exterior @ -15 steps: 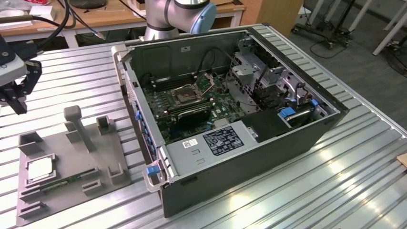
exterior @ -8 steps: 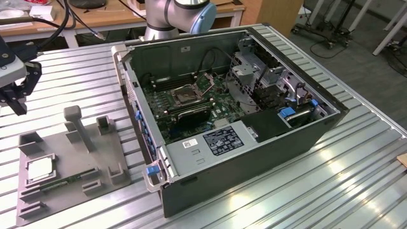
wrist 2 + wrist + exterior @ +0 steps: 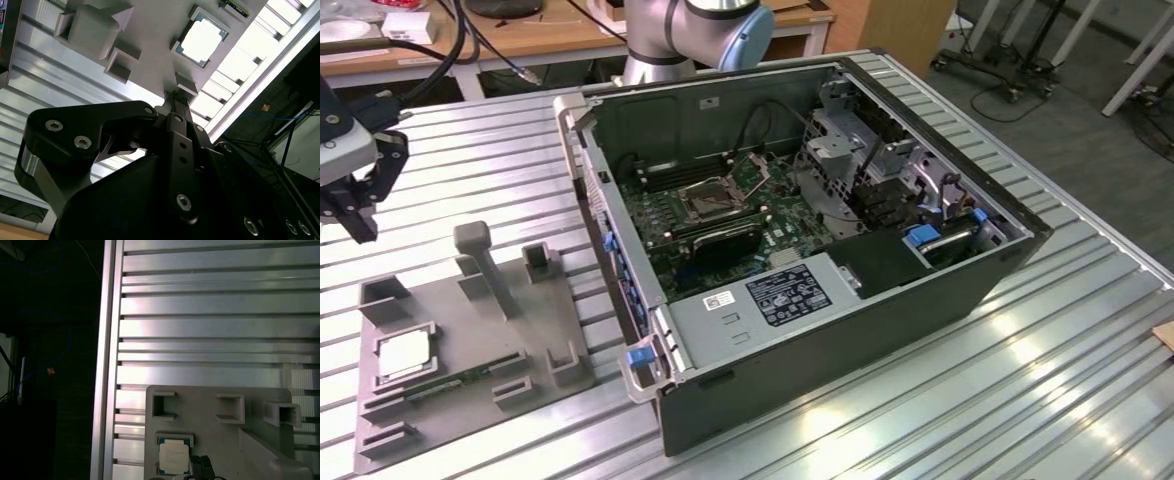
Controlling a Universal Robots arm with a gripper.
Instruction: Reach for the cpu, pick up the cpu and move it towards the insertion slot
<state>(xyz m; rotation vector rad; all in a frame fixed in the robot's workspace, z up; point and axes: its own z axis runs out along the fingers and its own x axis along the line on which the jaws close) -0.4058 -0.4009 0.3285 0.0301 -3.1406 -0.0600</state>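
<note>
Hand (image 3: 177, 97), pressed together and empty, is held near cpu (image 3: 202, 37) in grey tray (image 3: 150, 30); spreading and square centring are advised before descent.

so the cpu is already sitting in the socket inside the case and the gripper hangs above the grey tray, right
No: the cpu lies in the grey tray, not the insertion slot, whose dark centre is bare in the exterior view. The gripper does hang above the tray.
</note>
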